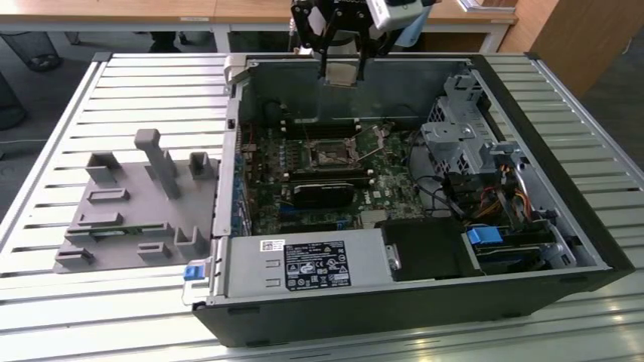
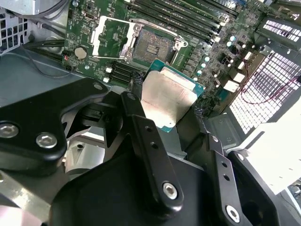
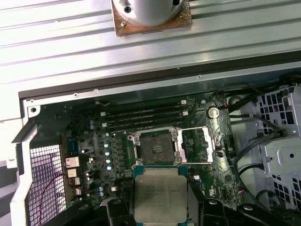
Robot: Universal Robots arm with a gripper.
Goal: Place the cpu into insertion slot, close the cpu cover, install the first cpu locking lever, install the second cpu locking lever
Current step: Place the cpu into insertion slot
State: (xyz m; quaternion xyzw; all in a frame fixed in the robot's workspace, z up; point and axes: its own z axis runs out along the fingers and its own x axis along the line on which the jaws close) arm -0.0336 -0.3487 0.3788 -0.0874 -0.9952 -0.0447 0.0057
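My gripper (image 1: 340, 64) hangs over the far edge of the open computer case and is shut on the cpu (image 1: 341, 70), a flat silver square with a green rim. In both wrist views the cpu (image 2: 167, 96) (image 3: 160, 192) sits face-on between the black fingers (image 2: 141, 136) (image 3: 117, 212), above the board. The insertion slot (image 3: 157, 149) (image 2: 153, 47) (image 1: 330, 156) lies bare below it, a dark square recess in a silver frame. The cpu cover (image 3: 196, 146) (image 2: 109, 37) is flipped open flat beside the slot.
Long black memory slots (image 3: 141, 115) run beside the socket. A black heatsink block (image 1: 324, 190), the power supply (image 1: 302, 264) and a drive cage (image 1: 463, 143) stand inside the case. A grey fixture (image 1: 141, 204) rests on the slatted table at the exterior view's left.
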